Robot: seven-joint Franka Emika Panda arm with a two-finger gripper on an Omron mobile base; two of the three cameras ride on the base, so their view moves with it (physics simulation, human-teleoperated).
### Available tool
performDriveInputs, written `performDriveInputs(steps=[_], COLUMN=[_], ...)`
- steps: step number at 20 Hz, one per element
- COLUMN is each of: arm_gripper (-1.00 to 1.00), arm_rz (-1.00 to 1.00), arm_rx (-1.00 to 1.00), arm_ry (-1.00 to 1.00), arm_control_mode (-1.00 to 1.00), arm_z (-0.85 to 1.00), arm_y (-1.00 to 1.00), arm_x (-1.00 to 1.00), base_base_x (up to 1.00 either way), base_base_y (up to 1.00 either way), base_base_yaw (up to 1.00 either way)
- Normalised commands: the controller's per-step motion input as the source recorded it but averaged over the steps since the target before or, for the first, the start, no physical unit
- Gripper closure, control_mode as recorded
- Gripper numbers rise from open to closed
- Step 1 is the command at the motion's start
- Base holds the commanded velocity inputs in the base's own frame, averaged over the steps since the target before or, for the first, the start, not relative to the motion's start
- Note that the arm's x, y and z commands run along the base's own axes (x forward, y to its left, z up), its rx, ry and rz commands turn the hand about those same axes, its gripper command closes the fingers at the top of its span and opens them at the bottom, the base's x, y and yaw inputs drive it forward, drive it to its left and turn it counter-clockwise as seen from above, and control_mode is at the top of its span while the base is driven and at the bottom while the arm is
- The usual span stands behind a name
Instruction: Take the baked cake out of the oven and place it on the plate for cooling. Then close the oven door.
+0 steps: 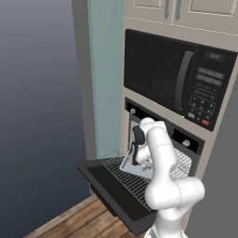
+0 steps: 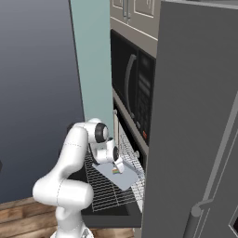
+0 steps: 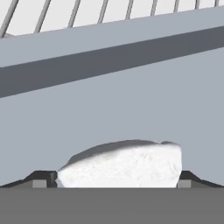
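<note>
Right at the lens, low centre of the hand view: a white crumbly lump, surely the cake (image 3: 124, 164), wedged between two dark fingertips (image 3: 41, 179), one at each flank. Jaws (image 3: 116, 181) pinching the cake, then, or at least closed up against both its sides.

Beneath it, a flat grey tray (image 3: 109, 109) across the middle of the frame, wire rack (image 3: 87, 13) bars along the top edge.

From the left base view: oven door (image 1: 118, 195) dropped fully open, lower centre of the frame, rack (image 1: 128, 179) slid out over it, tray (image 1: 132, 167) sitting on the rack, gripper (image 1: 135, 160) planted down onto it. Oven (image 1: 162, 135) cavity just behind, microwave (image 1: 176, 76) upper right.

Same story in the right base view: gripper (image 2: 116, 165) at frame centre, a small pale-and-coloured speck (image 2: 116, 171) on the tray right at its tip.

Progress, judged from this: door open, rack out, grasp apparently made. Still to do: lift, carry to the plate, set down, shut the door. Early going.

Hard to make out: no plate anywhere in frame, so destination unknown. Cake mostly masked by the hand in both base views. Whether lifted clear of the tray or resting on it, impossible to tell. Big grey slab down the right of the right base view blocking much of the oven.
</note>
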Motion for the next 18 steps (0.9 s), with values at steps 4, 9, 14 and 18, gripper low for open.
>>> performDriveInputs(steps=[4, 9, 14, 18], arm_gripper=[-1.0, 1.0, 1.0, 1.0], arm_rz=[-0.01, -0.01, -0.02, -0.15], arm_rx=[0.0, 0.0, 0.0, -0.01], arm_ry=[-0.02, -0.02, -0.07, -0.21], arm_control_mode=[-1.0, -1.0, -1.0, -1.0], arm_z=[-0.24, -0.13, 0.01, 0.51], arm_y=[0.0, 0.0, 0.02, 0.36], arm_x=[-0.03, -0.04, -0.15, -0.22], base_base_x=[0.0, 0.0, 0.0, 0.0], base_base_y=[0.0, 0.0, 0.0, 0.0], base_base_yaw=[0.0, 0.0, 0.0, 0.0])
